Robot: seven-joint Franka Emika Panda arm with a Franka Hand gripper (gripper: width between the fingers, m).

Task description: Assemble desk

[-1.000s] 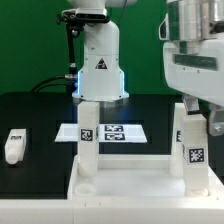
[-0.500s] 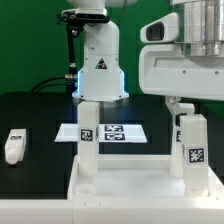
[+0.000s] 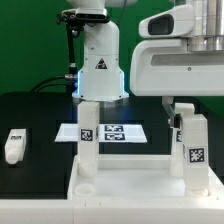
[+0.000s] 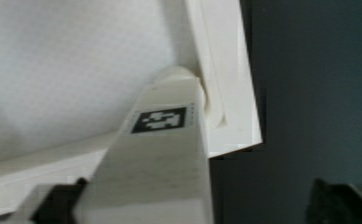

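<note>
The white desk top (image 3: 130, 180) lies at the front of the table, rim up. Two white tagged legs stand upright in its far corner sockets, the left one (image 3: 88, 135) and the right one (image 3: 190, 145). A third leg (image 3: 13, 143) lies loose on the black table at the exterior view's left. My gripper (image 3: 183, 108) is down around the right leg's top, jaws open. In the wrist view the gripper (image 4: 199, 200) straddles that leg (image 4: 160, 165) with a gap on one side, and the top's rim (image 4: 222, 60) shows beyond it.
The marker board (image 3: 112, 131) lies flat behind the desk top. The white cone-shaped robot base (image 3: 98, 70) stands behind it, with cables to its left. A green wall closes the back.
The hand has turned in place over the right leg. The legs and the desk top have not moved.
</note>
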